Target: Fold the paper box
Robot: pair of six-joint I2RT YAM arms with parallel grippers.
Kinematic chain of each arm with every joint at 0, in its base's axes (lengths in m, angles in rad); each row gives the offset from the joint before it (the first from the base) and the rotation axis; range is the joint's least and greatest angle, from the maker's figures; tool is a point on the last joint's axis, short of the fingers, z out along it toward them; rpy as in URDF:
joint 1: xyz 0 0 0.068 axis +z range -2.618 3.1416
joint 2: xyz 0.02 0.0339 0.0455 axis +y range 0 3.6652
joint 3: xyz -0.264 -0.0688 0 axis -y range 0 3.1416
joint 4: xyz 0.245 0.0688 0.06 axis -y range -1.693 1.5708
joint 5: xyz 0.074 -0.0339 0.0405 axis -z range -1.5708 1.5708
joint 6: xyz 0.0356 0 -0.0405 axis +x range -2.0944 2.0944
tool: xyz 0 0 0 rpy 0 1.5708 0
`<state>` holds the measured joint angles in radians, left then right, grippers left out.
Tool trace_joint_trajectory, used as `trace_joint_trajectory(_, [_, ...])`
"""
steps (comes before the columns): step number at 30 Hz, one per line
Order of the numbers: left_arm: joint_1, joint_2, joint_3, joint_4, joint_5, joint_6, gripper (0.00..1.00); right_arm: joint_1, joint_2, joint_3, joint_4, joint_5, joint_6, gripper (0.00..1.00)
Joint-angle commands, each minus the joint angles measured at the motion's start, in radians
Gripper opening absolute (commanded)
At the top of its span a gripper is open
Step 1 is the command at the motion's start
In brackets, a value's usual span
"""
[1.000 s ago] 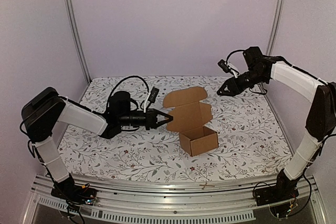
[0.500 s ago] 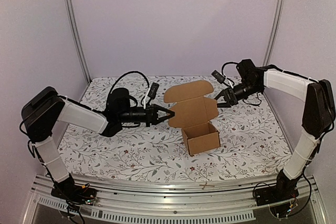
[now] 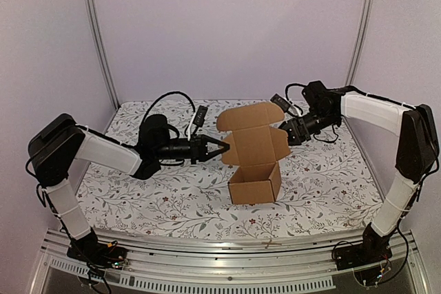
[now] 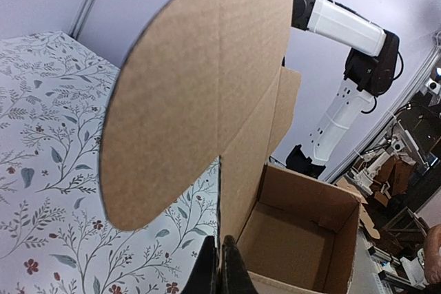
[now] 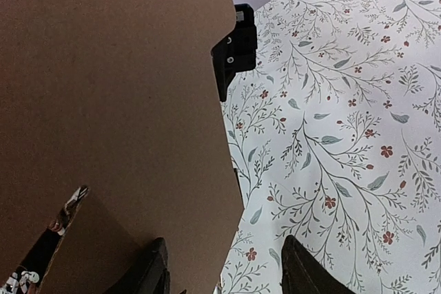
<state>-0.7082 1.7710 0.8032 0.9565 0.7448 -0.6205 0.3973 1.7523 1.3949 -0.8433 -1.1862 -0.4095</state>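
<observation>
The paper box (image 3: 252,184), brown cardboard, stands mid-table as an open carton with its lid panel (image 3: 255,144) lifted nearly upright behind it. My left gripper (image 3: 224,149) is shut on the lid's left edge. In the left wrist view its tips (image 4: 222,270) pinch a thin cardboard edge, below the rounded flap (image 4: 200,87) and beside the open box interior (image 4: 303,232). My right gripper (image 3: 286,133) is open at the lid's right side. In the right wrist view the paper box (image 5: 110,101) fills the left, and its edge runs between the spread jaws of the right gripper (image 5: 227,275).
A floral cloth (image 3: 331,170) covers the table. Metal posts (image 3: 96,32) and pale walls close in the back and sides. Black cables (image 3: 172,105) loop above the left wrist. A black part of the left arm (image 5: 236,53) shows behind the lid.
The lid has swung up more upright and the carton base has slid nearer and left. The right gripper moved in to the lid's right edge and opened wider.
</observation>
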Motion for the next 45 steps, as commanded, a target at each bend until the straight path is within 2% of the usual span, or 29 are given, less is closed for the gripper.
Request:
trace_joint_trajectory(1, [0.011,-0.023,0.009,0.050,0.007,-0.028,0.00,0.002,-0.010,-0.001,-0.030,-0.061,-0.011,0.53])
trace_joint_trajectory(7, [0.016,-0.061,-0.015,0.026,-0.001,-0.021,0.00,-0.056,-0.057,-0.037,-0.037,-0.088,-0.009,0.54])
trace_joint_trajectory(21, [0.010,-0.035,0.009,0.011,-0.004,-0.028,0.00,-0.053,-0.097,-0.062,-0.038,-0.188,-0.001,0.62])
trace_joint_trajectory(45, [0.001,-0.015,0.038,-0.002,-0.002,-0.037,0.00,0.025,-0.177,-0.125,-0.037,-0.207,-0.022,0.78])
